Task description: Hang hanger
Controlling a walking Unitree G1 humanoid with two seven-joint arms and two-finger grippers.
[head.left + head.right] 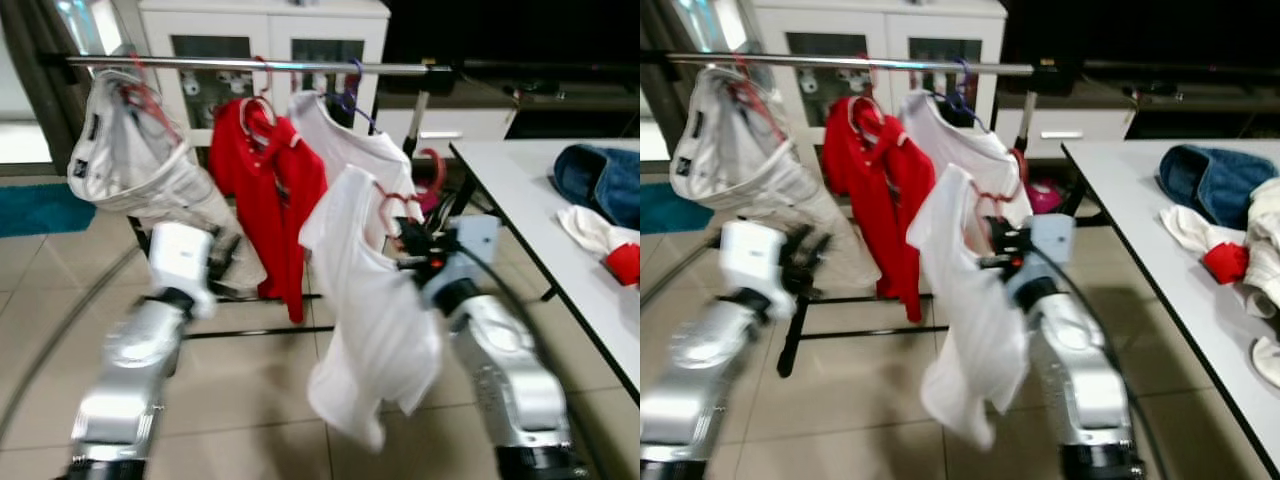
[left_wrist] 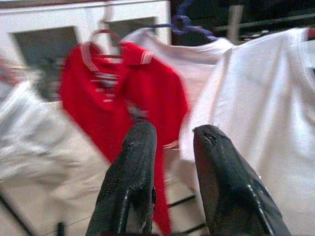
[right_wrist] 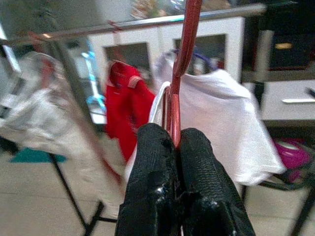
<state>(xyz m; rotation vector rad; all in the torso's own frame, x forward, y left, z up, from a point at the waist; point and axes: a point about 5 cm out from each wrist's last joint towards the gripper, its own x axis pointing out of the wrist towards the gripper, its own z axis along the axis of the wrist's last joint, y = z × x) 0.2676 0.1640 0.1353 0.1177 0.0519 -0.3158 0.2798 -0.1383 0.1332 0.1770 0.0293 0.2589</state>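
Red hanger (image 3: 181, 73) carrying a white T-shirt (image 1: 370, 300), pinched upright in the right hand (image 3: 175, 140), below and short of the rail (image 1: 250, 65).

I see the rail (image 1: 250, 65) across the frame's top, three garments (image 1: 265, 175) hanging from it, cabinet (image 1: 265, 30) behind. Table (image 1: 540, 215) at right edge, clothes pile (image 1: 600, 185) on it. Right gripper (image 1: 410, 248) at centre, pinching a hanger (image 3: 179, 73) with shirt (image 1: 370, 310); left gripper (image 1: 228, 255) lower left.

hanger (image 3: 183, 59) red | held shirt (image 1: 370, 300) white | hung polo (image 1: 265, 190) red | rail (image 1: 260, 65) silver | pincer fingers (image 3: 157, 167) black
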